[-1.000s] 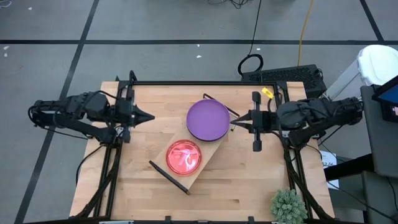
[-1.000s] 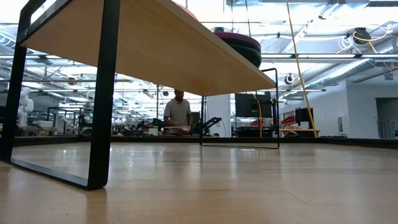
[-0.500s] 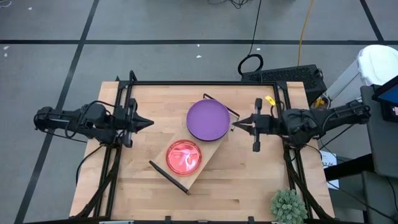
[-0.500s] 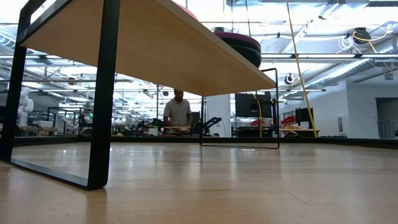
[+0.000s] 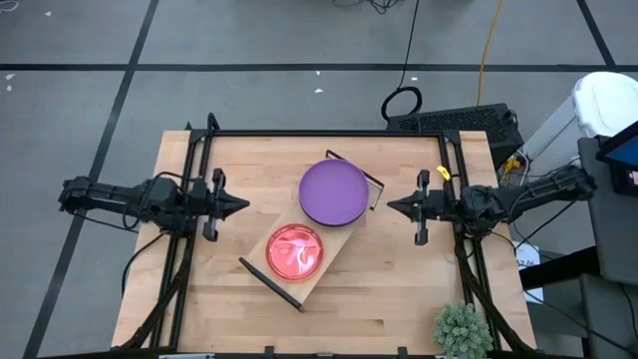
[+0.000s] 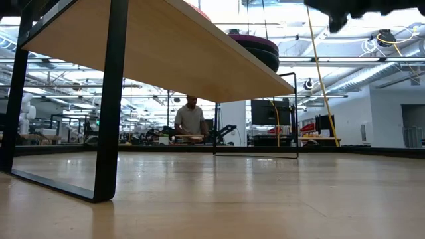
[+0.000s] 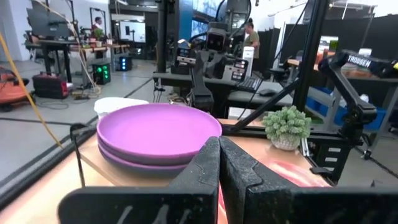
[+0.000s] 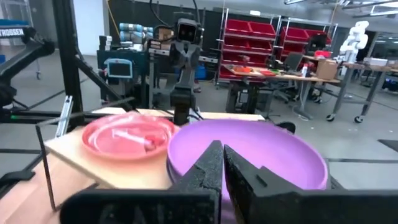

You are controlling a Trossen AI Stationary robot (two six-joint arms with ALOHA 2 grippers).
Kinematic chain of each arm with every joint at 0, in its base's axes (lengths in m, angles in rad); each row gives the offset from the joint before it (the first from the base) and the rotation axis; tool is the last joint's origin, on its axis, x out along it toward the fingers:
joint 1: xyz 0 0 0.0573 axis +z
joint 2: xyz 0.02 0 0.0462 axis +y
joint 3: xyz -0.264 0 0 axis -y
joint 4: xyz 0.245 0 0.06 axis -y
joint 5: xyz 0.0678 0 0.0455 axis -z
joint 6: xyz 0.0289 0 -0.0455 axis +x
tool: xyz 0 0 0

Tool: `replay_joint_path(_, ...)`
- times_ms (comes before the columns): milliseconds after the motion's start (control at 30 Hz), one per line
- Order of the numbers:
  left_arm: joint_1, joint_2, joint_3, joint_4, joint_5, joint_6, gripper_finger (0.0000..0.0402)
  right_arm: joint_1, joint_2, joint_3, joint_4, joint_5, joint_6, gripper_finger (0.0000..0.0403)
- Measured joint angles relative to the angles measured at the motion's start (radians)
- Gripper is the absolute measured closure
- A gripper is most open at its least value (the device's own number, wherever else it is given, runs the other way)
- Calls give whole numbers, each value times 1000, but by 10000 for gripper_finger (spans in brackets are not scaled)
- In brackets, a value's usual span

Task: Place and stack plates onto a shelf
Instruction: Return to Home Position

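Both stacks sit on the shelf (image 5: 337,237), so the stacking looks finished. The step in hand is judged to be the arms' return to rest.

The purple plate (image 5: 333,191) lies at the shelf's far right end, and the low view shows a darker plate (image 6: 265,58) under it. The pink plate (image 5: 294,249) lies at the near left end; what is beneath it cannot be made out.

The left fingers (image 5: 239,203) are pressed closed and empty. They hover over the bench (image 5: 239,319), left of the shelf and apart from it, pointing toward it. The right fingers (image 5: 394,206) are likewise closed on nothing, just right of the purple plate and clear of its rim.

The next move likely calls for each arm to draw straight outward to its own side, keeping clear of the shelf's black frame (image 5: 269,284) and the plant (image 5: 462,329).
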Motion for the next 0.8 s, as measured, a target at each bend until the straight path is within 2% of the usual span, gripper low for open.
replay_joint_path(200, 0, 1, -97, 115, 0, -27, 400, 0, -90, -155, 99, -51, 13, 403)
replay_joint_path(367, -4, 1, -136, 122, 0, -34, 400, 0, -138, -268, 213, -63, 13, 403)
replay_joint_path(667, -5, 1, -164, 124, 0, 1, 400, 0, -208, -378, 219, -153, 13, 403)
replay_joint_path(800, -5, 1, -180, 123, 0, 8, 401, 0, -230, -413, 223, -155, 37, 403)
